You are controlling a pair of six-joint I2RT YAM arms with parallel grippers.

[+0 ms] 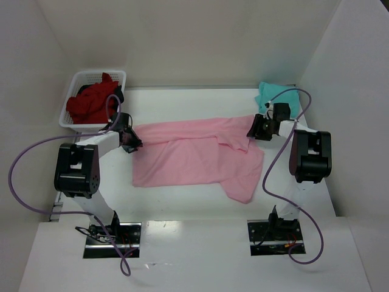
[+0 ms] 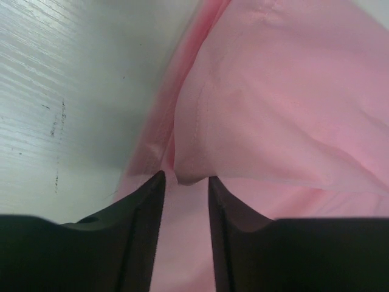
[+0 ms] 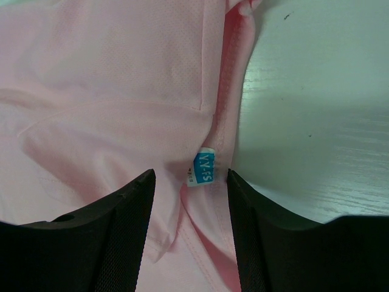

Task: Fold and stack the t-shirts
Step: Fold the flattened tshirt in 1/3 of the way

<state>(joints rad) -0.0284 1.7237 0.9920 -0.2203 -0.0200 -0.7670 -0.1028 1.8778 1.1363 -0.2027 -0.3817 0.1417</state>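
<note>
Sprawling across the middle of the worktop point(image 1: 188, 201), the light pink t-shirt point(image 1: 194, 161) is lying mostly flat, one corner drooping toward the near edge. At its left edge the left gripper point(image 2: 185, 178) is straddling a raised fold of cloth, jaws slightly apart and not pinching it. At its right edge the right gripper point(image 3: 191, 176) is hanging over the neckline and a blue label point(image 3: 203, 165), jaws apart, clamping nothing. Farther back, a teal t-shirt point(image 1: 276, 94) is sitting in the far right corner, and dark red t-shirts point(image 1: 91, 104) are filling a white basket point(image 1: 85, 74) by the far left corner.
</note>
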